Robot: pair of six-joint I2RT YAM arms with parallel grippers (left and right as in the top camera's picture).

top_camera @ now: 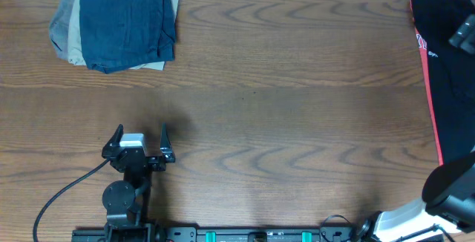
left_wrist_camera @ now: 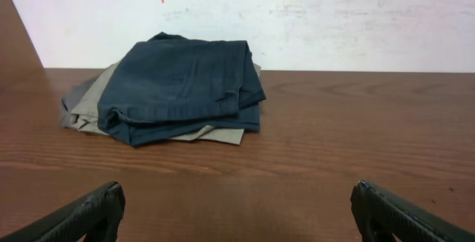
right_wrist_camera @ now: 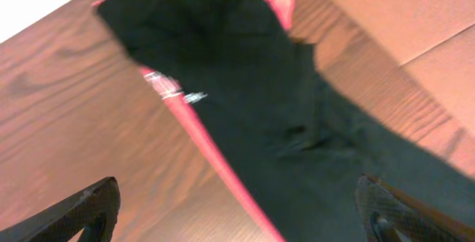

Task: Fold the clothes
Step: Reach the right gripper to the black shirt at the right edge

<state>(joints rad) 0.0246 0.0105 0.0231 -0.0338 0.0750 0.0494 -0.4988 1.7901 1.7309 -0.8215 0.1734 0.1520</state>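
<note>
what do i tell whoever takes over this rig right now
Left end effector: open, empty, low over the near left of the table.
Right end effector: open, empty, above the black T-shirt.
The black T-shirt lies at the table's right edge on a red garment and partly runs out of view.
A folded stack, dark blue on top, sits at the far left.
Done: nothing visible on the black T-shirt; it is not gripped.
Left: grasp it, spread it on the table, fold it.
</note>
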